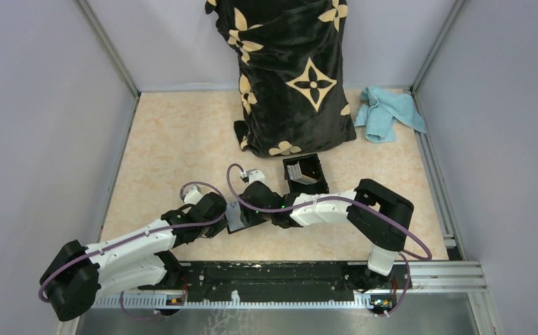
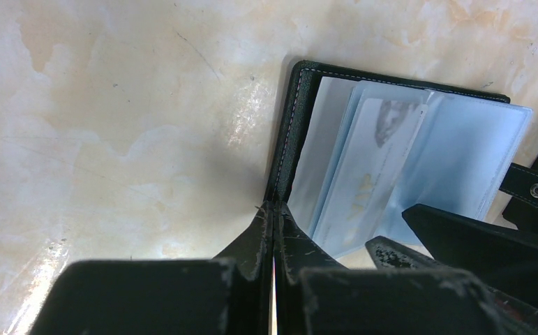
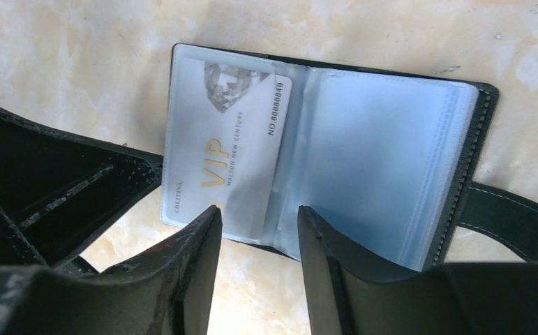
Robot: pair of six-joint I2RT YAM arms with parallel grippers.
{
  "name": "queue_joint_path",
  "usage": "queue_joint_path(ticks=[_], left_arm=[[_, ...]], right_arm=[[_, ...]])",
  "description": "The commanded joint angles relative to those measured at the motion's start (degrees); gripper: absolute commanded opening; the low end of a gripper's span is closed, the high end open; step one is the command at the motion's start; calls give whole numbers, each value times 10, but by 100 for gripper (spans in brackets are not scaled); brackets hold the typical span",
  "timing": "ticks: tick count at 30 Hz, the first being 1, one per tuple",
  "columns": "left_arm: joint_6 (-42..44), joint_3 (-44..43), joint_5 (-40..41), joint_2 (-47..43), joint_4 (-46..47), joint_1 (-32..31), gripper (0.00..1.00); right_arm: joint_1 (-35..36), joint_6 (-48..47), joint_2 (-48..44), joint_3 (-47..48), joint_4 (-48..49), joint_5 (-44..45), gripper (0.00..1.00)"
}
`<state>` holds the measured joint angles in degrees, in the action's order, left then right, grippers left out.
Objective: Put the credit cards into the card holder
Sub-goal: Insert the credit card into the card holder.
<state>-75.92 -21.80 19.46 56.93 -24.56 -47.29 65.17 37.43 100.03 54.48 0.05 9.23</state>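
Observation:
The black card holder (image 3: 486,132) lies open on the table, clear blue sleeves (image 3: 384,153) fanned out and strap (image 3: 510,213) to the right. A pale credit card (image 3: 234,132) with gold "VIP" lettering sits a little askew in the left sleeve. My right gripper (image 3: 259,218) is open, its fingertips (image 3: 208,225) straddling the card's lower end at the holder's near edge. Shut, my left gripper (image 2: 273,204) has its tips against the edge of the holder's cover (image 2: 292,125); I cannot tell whether it pinches it. From above, both grippers meet over the holder (image 1: 235,218).
An open black box with a stack of cards in it stands just behind the holder. A black bag with tan flower marks (image 1: 290,77) stands at the back, a light blue cloth (image 1: 388,112) to its right. Metal rails (image 1: 433,276) run along the front and right edges.

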Motion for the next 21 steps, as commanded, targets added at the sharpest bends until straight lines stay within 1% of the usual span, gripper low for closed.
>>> queue_joint_path(ticks=[1, 5, 8, 11, 21], left_arm=[[-5, 6, 18, 7, -47, -4, 0], [-4, 6, 16, 14, -45, -4, 0], [-4, 5, 16, 17, -44, -4, 0], [-3, 5, 17, 17, -44, -4, 0], [-2, 3, 18, 25, -41, -4, 0]], right_arm=[[-11, -7, -36, -9, 44, 20, 42], [-18, -10, -35, -10, 57, 19, 30], [-24, -12, -29, -7, 64, 18, 13], [-31, -13, -18, 0, 66, 15, 0], [-44, -12, 20, 4, 86, -6, 0]])
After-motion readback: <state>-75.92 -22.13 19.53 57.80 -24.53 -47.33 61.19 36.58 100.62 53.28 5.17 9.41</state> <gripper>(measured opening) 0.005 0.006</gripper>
